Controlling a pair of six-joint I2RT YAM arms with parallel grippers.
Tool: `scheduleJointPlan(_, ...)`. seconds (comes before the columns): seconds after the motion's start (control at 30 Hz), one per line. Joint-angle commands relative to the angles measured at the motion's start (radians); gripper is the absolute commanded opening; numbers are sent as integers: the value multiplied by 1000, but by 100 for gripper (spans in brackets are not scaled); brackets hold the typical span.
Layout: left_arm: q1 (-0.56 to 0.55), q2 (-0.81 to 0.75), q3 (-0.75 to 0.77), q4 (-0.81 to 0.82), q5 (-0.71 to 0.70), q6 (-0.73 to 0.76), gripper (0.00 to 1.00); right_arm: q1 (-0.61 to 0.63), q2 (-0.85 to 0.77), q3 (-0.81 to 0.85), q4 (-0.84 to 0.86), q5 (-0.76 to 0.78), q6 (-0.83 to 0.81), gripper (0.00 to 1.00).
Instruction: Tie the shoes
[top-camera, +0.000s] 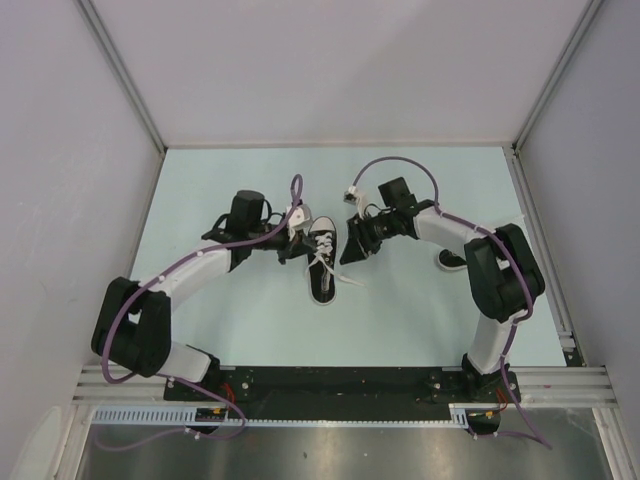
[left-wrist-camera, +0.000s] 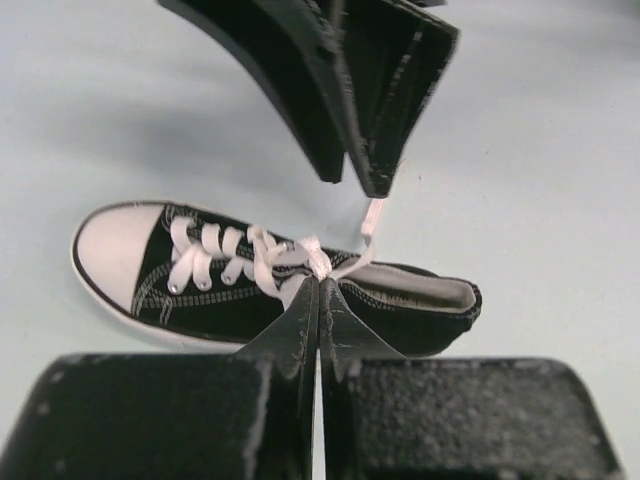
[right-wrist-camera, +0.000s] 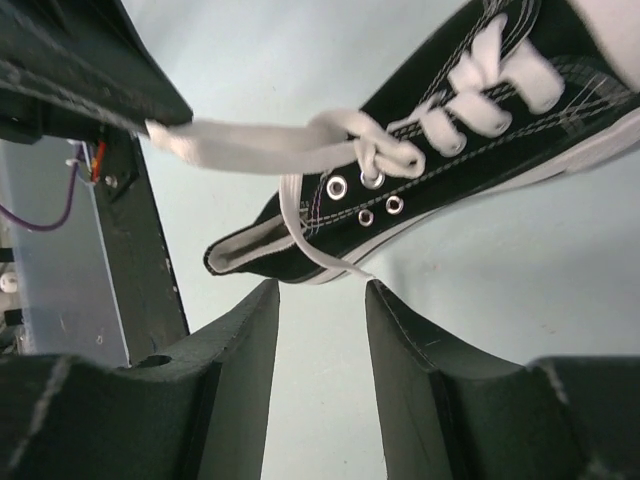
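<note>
One black sneaker (top-camera: 323, 268) with a white toe cap lies mid-table between my two grippers, its white laces (top-camera: 340, 279) loose. It also shows in the left wrist view (left-wrist-camera: 200, 290) and the right wrist view (right-wrist-camera: 450, 170). My left gripper (top-camera: 298, 238) is at the shoe's left, shut (left-wrist-camera: 320, 282) on a lace (right-wrist-camera: 250, 145) that it pulls taut from the top eyelets. My right gripper (top-camera: 352, 250) is at the shoe's right, open (right-wrist-camera: 322, 290). The other lace (right-wrist-camera: 300, 240) hangs down to its right fingertip (right-wrist-camera: 375, 290). A second sneaker (top-camera: 450, 260) lies partly hidden under the right arm.
Pale walls close the table (top-camera: 250, 320) in at the back and both sides. Purple cables (top-camera: 296, 190) arc above each arm. A metal rail (top-camera: 560, 380) with the arm bases runs along the near edge.
</note>
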Motion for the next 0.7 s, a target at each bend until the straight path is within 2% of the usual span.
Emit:
scheduleJointPlan(0.0, 28, -43, -33, 16, -15, -64, 0, 46, -51, -37, 23, 92, -32, 45)
scheduleJointPlan(0.23, 54, -40, -61, 3, -31, -105, 0, 83, -52, -81, 74, 167, -22, 45)
scheduleJointPlan(0.67, 54, 6, -50, -101, -75, -48, 0, 100, -21, -86, 132, 135, -3, 46)
